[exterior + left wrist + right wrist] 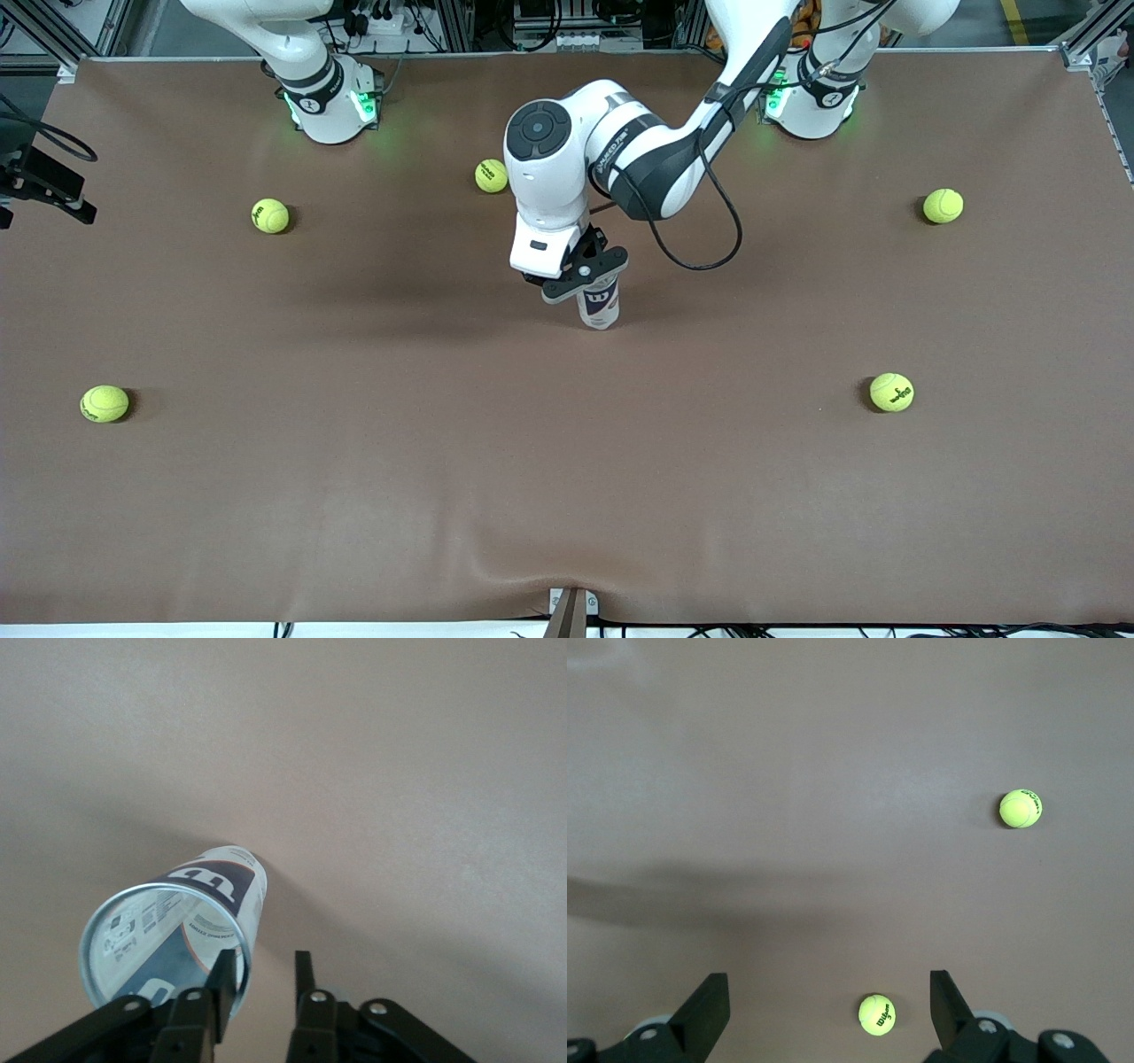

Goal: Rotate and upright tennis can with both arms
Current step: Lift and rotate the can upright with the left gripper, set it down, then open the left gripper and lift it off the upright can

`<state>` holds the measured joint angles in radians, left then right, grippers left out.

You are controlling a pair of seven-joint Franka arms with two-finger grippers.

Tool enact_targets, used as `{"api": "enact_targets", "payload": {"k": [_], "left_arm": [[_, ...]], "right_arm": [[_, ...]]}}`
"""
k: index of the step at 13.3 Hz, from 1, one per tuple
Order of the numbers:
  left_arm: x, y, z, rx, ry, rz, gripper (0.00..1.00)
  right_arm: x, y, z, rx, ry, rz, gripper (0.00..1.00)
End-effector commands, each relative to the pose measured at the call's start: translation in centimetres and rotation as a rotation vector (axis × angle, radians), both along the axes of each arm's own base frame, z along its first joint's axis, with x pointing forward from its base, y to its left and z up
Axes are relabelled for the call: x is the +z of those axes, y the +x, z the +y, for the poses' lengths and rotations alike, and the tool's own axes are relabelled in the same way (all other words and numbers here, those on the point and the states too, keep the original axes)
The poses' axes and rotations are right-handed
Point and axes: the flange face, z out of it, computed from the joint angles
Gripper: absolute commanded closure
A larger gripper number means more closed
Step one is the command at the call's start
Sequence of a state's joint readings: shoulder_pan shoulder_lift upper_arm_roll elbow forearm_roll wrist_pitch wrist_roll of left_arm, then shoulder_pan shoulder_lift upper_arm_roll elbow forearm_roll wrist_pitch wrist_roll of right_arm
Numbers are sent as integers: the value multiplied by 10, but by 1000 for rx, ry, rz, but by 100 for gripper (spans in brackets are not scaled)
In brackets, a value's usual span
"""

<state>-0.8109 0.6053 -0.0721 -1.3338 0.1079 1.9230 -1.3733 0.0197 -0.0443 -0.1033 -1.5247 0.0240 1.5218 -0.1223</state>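
The tennis can (601, 308) stands upright in the middle of the table, its open silver rim facing up. My left gripper (586, 276) hangs right over its top. In the left wrist view the tennis can (217, 895) shows its navy "W" label, and my left gripper (263, 979) is open. One finger (223, 979) reaches inside the rim against the wall. The other finger stands outside, apart from the can. My right gripper (828, 1010) is open and empty above bare table, and it shows at the far left edge of the front view.
Several yellow-green tennis balls lie scattered on the brown table: one (491, 175) near the arms' bases, one (270, 215) toward the right arm's end, one (891, 392) toward the left arm's end. A ball (876, 1014) lies below my right gripper.
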Motion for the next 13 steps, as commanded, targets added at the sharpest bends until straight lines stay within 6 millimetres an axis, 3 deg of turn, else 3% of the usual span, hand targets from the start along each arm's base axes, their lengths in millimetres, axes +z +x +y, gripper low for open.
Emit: {"api": "enact_targets", "payload": {"k": [1,2,5,8,13], "left_arm": [[8,-1,0,14,-6,0,25],[10,-2,0,13,-9,1,23],[24,-6,2,11,-6,3,1],[42,5,16,30,-16,-11,0],[83,50,74,-20,-30,-25,0]], "right_arm": [[5,-2,-1,-15,5,0,0],[5,-2,-1,-15,5,0,0],[5,-2,0,-13,5,0,0],[5,-2,0,-13,5,0,0],[5,-2,-1,-15,5,0,0]]}}
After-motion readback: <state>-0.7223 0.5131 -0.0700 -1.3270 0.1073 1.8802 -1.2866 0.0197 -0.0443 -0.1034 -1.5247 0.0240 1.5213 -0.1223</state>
